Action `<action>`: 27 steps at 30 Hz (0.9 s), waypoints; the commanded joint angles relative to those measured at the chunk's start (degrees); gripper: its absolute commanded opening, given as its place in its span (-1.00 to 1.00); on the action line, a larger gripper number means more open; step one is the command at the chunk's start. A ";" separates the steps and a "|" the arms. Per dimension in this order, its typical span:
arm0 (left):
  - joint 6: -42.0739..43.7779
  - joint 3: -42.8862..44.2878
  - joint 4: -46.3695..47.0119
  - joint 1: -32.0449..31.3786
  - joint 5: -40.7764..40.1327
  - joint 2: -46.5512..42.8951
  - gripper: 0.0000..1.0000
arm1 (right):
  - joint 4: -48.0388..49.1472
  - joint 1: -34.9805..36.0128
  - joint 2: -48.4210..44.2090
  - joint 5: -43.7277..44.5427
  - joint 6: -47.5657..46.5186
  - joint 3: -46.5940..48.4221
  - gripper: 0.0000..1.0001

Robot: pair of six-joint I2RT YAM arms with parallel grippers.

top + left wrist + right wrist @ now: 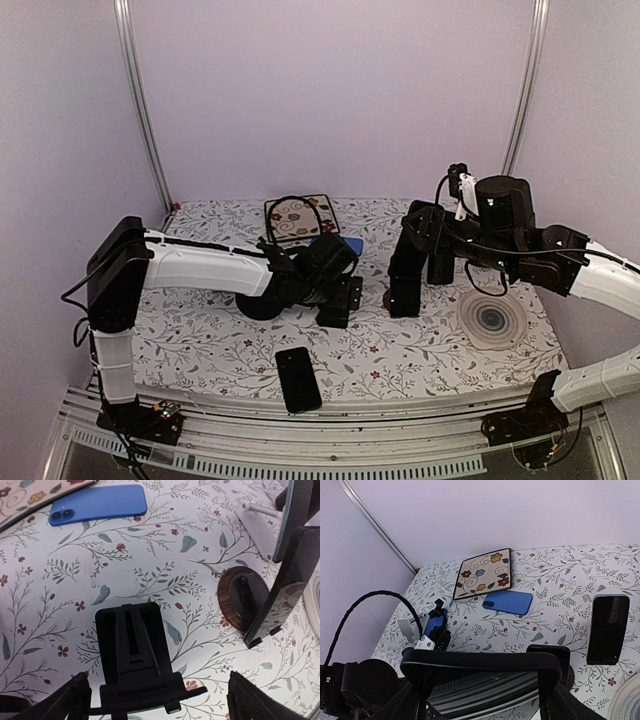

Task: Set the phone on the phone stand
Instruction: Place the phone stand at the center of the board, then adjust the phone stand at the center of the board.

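The black phone stand (134, 652) lies on the flowered cloth between the wide-apart fingers of my open left gripper (159, 690), and neither finger touches it. From above, the left gripper (340, 288) hovers at the stand (335, 310) in mid-table. My right gripper (485, 697) is shut on a black phone (485, 680), held by its long edges. That phone (405, 282) hangs upright with its lower end close to a round wooden disc (239, 600), just right of the stand. In the left wrist view the held phone (282, 587) shows edge-on.
A second black phone (298, 378) lies flat near the front edge. A blue phone (345, 243) and a flowered tile (300, 216) lie at the back. A pale ringed disc (492, 320) sits on the right under the right arm.
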 commanded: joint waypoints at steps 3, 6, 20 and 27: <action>0.86 0.63 1.95 0.69 1.60 -4.51 0.92 | 3.45 -0.36 -0.32 0.87 -0.79 -0.09 -0.75; 1.00 0.12 2.52 0.87 2.43 -5.34 0.93 | 3.27 -0.35 -0.02 1.63 -1.12 0.09 -0.75; 1.22 -9.32 9.33 3.22 9.67 -11.68 0.93 | 2.81 -0.38 1.76 1.90 -1.18 1.81 -0.75; 1.71 -18.44 14.90 3.00 13.99 -15.85 0.89 | 2.22 -0.31 1.58 2.50 -1.12 1.80 -0.75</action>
